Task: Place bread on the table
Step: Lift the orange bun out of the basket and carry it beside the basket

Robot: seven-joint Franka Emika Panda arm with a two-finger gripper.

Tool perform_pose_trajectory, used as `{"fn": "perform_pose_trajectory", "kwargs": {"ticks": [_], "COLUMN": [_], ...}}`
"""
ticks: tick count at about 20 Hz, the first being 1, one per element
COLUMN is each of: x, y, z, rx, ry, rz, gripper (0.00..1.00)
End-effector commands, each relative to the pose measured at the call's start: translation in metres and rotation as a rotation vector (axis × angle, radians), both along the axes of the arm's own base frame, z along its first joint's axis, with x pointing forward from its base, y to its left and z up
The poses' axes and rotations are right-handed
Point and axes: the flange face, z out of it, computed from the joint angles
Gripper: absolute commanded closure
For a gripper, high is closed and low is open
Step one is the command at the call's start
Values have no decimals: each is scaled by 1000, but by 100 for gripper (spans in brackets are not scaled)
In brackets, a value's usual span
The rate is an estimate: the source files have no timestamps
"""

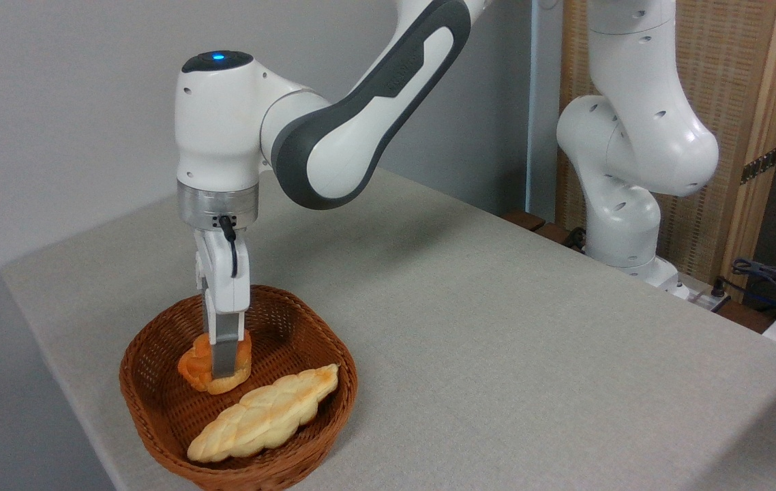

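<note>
Down in the wicker basket [156,389], fingers [224,348] closing around the bread [197,365], vertical to clear the rim; braided loaf [265,412] alongside, worktop [497,341] awaiting.

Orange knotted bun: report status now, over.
Pincer down in brown wicker basket, around orange-golden knotted bun; grip unconfirmed. Bun not on grey cloth table yet. Long pale braided loaf beside it, basket rim to clear.

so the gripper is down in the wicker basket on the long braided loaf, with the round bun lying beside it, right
Not quite. The camera view shows the gripper down in the wicker basket on the round bun, its fingers straddling it. The long braided loaf is the one lying beside it, untouched.
</note>
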Motion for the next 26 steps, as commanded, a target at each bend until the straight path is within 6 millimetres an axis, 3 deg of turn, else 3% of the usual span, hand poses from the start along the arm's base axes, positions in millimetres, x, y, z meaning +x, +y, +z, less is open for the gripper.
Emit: {"fn": "perform_pose_trajectory", "kwargs": {"ticks": [1, 3, 6, 8, 10, 12, 16, 22, 23, 25, 26], "x": [0, -1, -12, -23, -39, -59, -112, -150, -153, -156, -156], "y": [2, 4, 18, 52, 71, 79, 80, 38, 35, 30, 30], "z": [4, 12, 52, 88, 111, 123, 116, 82, 78, 72, 71], "rx": [5, -8, -38, -89, -114, -103, -84, -46, -42, -37, -37], "ry": [-23, -32, -41, -31, 7, 86, 150, 208, 213, 226, 229], "rz": [-10, 8, 54, 135, 172, 170, 156, 58, 49, 39, 39], "gripper": [55, 55, 54, 53, 51, 48, 44, 29, 23, 0, 0]}}
